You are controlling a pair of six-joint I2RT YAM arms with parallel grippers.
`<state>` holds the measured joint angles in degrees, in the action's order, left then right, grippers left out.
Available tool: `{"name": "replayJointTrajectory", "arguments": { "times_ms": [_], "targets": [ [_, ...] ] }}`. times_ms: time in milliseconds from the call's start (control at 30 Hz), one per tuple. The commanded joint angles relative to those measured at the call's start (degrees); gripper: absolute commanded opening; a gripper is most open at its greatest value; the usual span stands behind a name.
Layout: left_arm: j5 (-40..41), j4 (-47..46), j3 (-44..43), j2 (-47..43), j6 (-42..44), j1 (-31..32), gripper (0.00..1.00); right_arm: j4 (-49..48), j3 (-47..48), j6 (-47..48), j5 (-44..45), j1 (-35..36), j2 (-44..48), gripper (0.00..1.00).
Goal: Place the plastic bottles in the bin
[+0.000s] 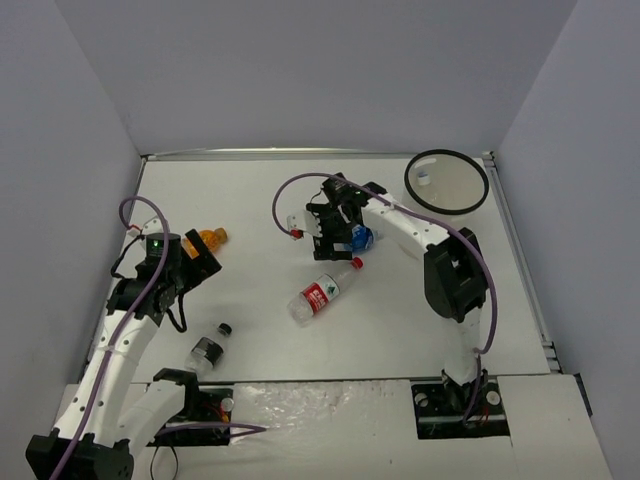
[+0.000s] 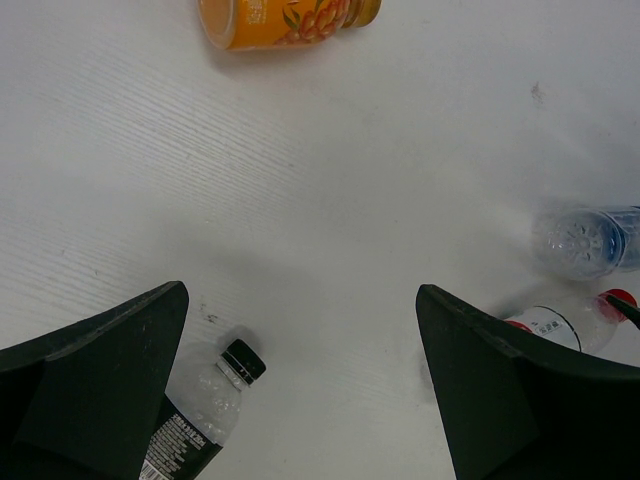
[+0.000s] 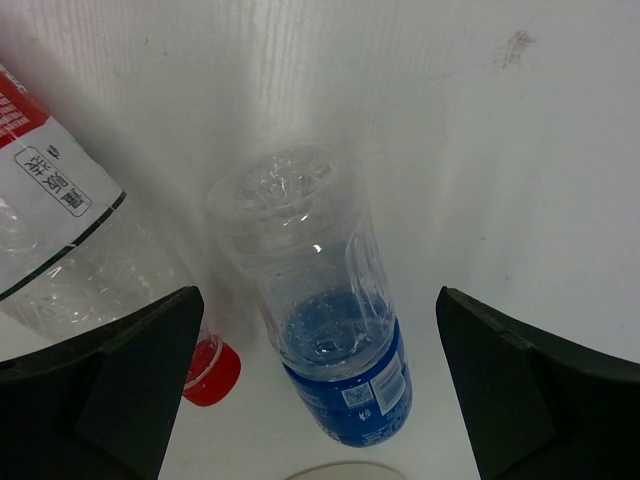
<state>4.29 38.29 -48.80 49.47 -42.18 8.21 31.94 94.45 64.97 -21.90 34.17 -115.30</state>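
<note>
The white bin (image 1: 412,182) with a black rim stands at the far right. My right gripper (image 1: 341,232) is open and hovers over the clear blue-labelled bottle (image 3: 330,330), which lies between its fingers (image 3: 130,380). The red-labelled bottle (image 1: 325,292) lies just beside it, its red cap (image 3: 210,372) near the left finger. My left gripper (image 2: 302,292) is open and empty above bare table. The orange bottle (image 1: 205,240) lies just beyond it. The short bottle with a black cap (image 1: 208,350) lies nearer the arm base. Both also show in the left wrist view: orange (image 2: 280,20), black-capped (image 2: 205,400).
Grey walls enclose the white table (image 1: 250,190) on three sides. A small pale thing (image 1: 424,178) shows inside the bin; I cannot tell what it is. The arms' purple cables loop above the table.
</note>
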Motion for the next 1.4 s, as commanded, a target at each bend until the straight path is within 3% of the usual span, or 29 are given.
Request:
{"name": "replayJointTrajectory", "arguments": {
  "times_ms": [0, 200, 333, 433, 500, 600, 767, 867, 933, 1033, 1100, 1167, 1367],
  "targets": [
    [0.51, -2.8, -1.57, 0.21, 1.05, 0.23, 0.97, 0.67, 4.36, 1.23, 0.12, -0.14, -2.5, 1.0],
    [2.47, -1.94, -2.06, 0.36, 0.96, 0.23, 0.97, 0.62, 8.8, -0.35, -1.22, -1.71, -9.75, 0.97],
    [2.68, -2.23, -1.83, 0.57, 1.14, 0.23, 0.97, 0.53, 10.63, 0.2, -4.13, -3.36, -12.63, 0.89],
    [2.79, -2.36, -1.94, 1.18, 1.14, 0.23, 0.97, 0.49, 12.08, -0.42, -7.13, -4.74, -12.32, 0.67],
    [2.99, -2.16, -2.33, 1.72, 1.15, 0.24, 0.97, 0.49, 11.88, 0.17, -7.22, -4.83, -10.7, 0.52],
    [2.91, -2.97, -2.09, 2.11, 1.23, 0.31, 0.97, 0.49, 12.53, 1.2, -6.56, -4.9, -8.51, 0.43],
    [2.3, -3.24, -2.65, 2.7, 1.28, 0.23, 0.97, 0.44, 15.31, 1.18, -6.2, -4.68, -2.85, 0.39],
    [2.21, -2.96, -2.97, 2.38, 1.23, 0.23, 0.97, -0.99, 17.24, -0.36, -12.26, -4.73, 3.45, 0.37],
    [2.21, -3.08, -2.8, 1.95, 1.05, 0.23, 0.97, -9.46, 15.19, -9.11, -15.6, -4.56, 10.1, 0.37],
    [3.18, -3.48, -1.82, 1.12, 0.88, 0.23, 0.97, -36.08, 3.09, -32.87, -6.69, -3.66, 20.74, 0.38],
    [3.35, -3.4, -1.47, 0.79, 0.79, 0.23, 0.97, -54.23, -3.09, -48.94, 13.73, -3.83, 27.93, 0.28],
    [3.18, -3.57, -1.3, 0.54, 0.79, 0.23, 0.97, -57.45, -5.78, -55.03, 24.06, -6.31, 31.72, 0.25],
    [4.34, -4.35, -0.96, 0.44, 0.62, 0.23, 0.97, -66.79, -13.93, -60.34, 33.77, -13.55, 38.04, 0.27]
  ]
}}
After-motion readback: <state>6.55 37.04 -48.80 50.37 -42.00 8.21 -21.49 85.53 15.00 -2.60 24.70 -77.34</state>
